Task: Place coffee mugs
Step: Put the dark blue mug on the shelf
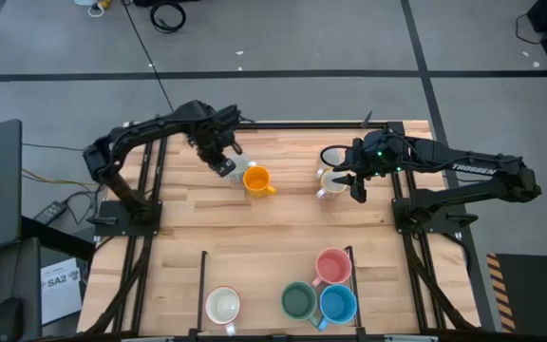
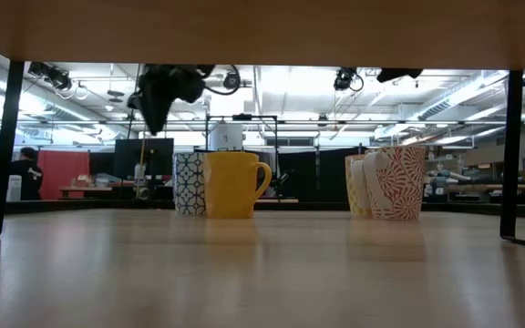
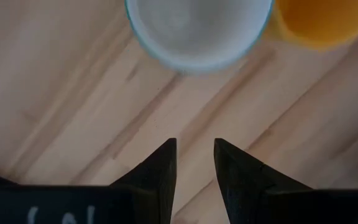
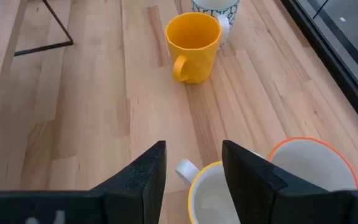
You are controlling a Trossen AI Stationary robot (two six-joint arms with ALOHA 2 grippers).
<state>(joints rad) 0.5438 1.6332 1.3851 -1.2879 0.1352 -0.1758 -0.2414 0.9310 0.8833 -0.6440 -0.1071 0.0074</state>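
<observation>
My left gripper (image 1: 222, 163) hangs open and empty above the table, just beside a white mug with a blue pattern (image 3: 197, 31). An orange mug (image 1: 256, 180) stands right next to that mug. In the low view my left gripper (image 2: 160, 96) is well above both. My right gripper (image 4: 193, 171) is open above a cream mug with a yellow rim (image 4: 211, 199), its fingers on either side of the mug's handle (image 4: 184, 168). A red-patterned mug with an orange rim (image 4: 312, 165) stands against the cream one. All the mugs stand upright on their bases.
A white mug (image 1: 222, 306), a dark green mug (image 1: 299, 301), a pink mug (image 1: 332, 266) and a blue mug (image 1: 338, 304) stand near the table's near edge. Thin black frame posts (image 1: 203, 285) rise from the wooden table (image 1: 254, 233). Its middle is bare wood.
</observation>
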